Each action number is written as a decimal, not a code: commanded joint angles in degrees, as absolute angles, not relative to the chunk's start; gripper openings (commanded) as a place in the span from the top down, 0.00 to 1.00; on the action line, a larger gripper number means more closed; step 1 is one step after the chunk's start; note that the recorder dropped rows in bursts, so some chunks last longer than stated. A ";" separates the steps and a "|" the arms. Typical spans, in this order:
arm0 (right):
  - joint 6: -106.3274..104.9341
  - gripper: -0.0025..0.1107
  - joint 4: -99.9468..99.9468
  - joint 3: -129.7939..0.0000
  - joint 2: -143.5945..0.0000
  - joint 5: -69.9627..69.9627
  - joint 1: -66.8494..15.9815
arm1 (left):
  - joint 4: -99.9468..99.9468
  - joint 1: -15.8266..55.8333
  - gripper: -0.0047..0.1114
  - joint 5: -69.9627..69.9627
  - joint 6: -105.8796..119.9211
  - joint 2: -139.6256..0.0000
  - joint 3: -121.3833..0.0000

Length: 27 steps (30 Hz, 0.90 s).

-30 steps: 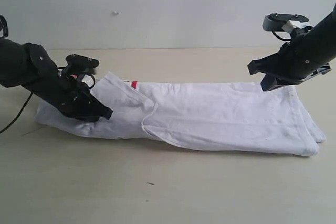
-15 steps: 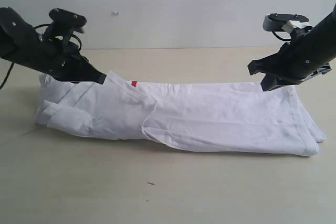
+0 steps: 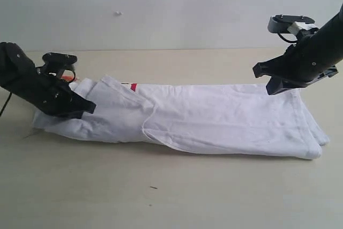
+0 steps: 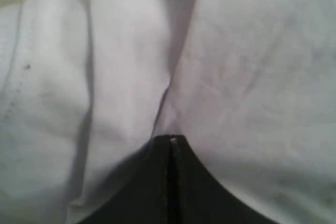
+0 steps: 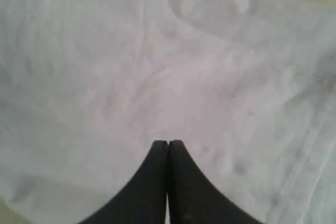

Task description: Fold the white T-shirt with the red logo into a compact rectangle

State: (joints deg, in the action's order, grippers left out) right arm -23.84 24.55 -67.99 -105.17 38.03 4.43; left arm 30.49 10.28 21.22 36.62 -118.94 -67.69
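The white T-shirt lies on the table as one long strip, folded lengthwise, with a loose fold edge curling near its middle. Only a small corner of the red logo peeks out at the strip's far edge. My left gripper rests low on the shirt's left end, jaws shut, with wrinkled white cloth just past its tip and nothing seen between the fingers. My right gripper hangs shut a little above the right end, over flat white fabric in its wrist view.
The beige table runs wide in front of the shirt, up to a pale wall behind. A small orange bit shows by the left gripper. A dark speck lies on the table near the front.
The left gripper rose off the shirt toward the back left, then came down again on the left end, farther left than before. The left end of the shirt shifted slightly. The right arm stayed still.
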 commanded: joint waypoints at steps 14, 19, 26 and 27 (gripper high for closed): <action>-24.38 0.98 24.83 -68.34 -104.77 35.57 4.64 | 44.31 8.87 0.96 11.52 54.15 -113.60 -67.30; -24.38 0.98 24.83 -68.34 -104.77 36.04 4.64 | 44.32 7.97 0.96 10.17 54.15 -118.34 -67.30; -24.38 0.98 24.83 -68.34 -104.77 35.62 4.64 | 42.17 6.71 0.96 8.33 54.15 -117.06 -67.30; -24.38 0.98 24.83 -68.34 -104.77 35.48 4.64 | 42.28 6.46 0.96 7.20 53.94 -116.07 -67.30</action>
